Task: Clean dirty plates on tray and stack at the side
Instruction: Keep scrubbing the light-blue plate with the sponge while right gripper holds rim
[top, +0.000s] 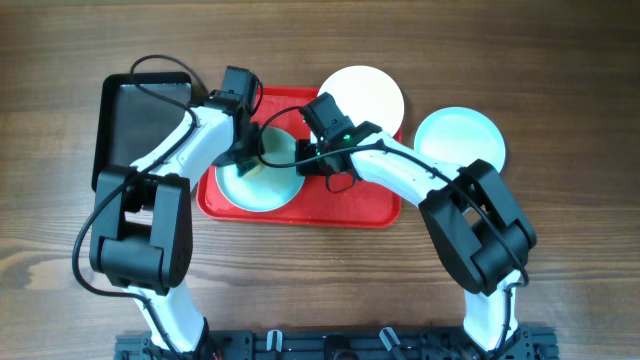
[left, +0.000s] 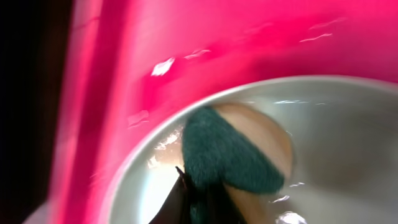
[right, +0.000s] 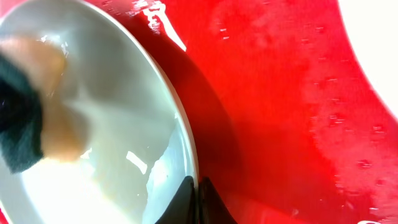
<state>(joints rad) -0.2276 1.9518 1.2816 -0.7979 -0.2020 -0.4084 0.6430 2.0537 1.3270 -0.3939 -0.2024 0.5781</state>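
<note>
My sponge (left: 227, 152), dark green with a tan side, lies inside the pale plate (left: 348, 143), close to its left rim, where bright glints show on the surface. One of my fingers (left: 178, 198) appears as a dark tip at the bottom edge, touching the sponge's lower end. Beyond the rim the tray (left: 186, 37) fills the view in pinkish red. Everything is blurred.

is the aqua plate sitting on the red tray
No, the aqua plate lies on the wooden table, off to the right of the red tray.
</note>
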